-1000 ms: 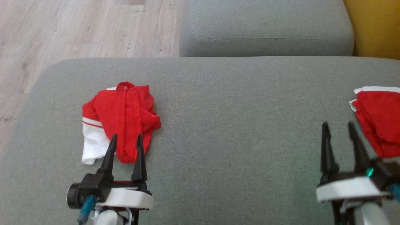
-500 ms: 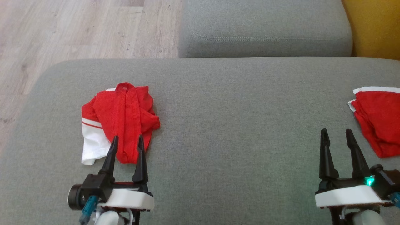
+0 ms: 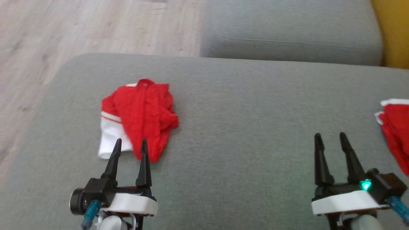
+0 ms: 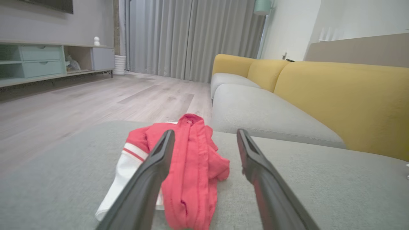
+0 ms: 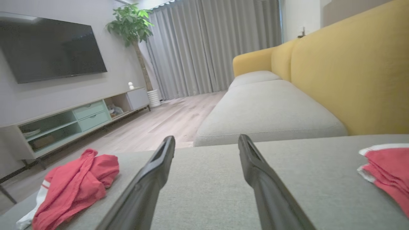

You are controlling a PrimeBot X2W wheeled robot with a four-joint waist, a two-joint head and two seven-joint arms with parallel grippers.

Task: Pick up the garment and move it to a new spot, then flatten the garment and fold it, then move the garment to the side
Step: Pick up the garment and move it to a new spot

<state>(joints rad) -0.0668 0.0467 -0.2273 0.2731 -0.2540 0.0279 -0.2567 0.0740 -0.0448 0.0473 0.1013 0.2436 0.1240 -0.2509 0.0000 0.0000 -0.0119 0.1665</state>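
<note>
The red garment [image 3: 143, 111] lies on the cushion [image 3: 243, 105] just ahead of my left end effector [image 3: 131, 142], fingers apart, its long axis along them; my right end effector [image 3: 330, 135], also apart, is well away.

Pale wood-plank floor [image 4: 96, 95] runs back to floor-length grey curtains [image 4: 191, 38]. A sofa [image 4: 335, 102] with a mustard-yellow back and grey seat cushions [image 4: 262, 111] lines one side, below a white wall [image 4: 294, 25]. Opposite, a dark television [image 5: 51, 51] hangs above a low console [image 5: 80, 118] with mint drawers. A leafy potted plant [image 5: 131, 22] stands at the console's far end. A grey upholstered seat [image 3: 239, 105] spreads across the foreground.
</note>
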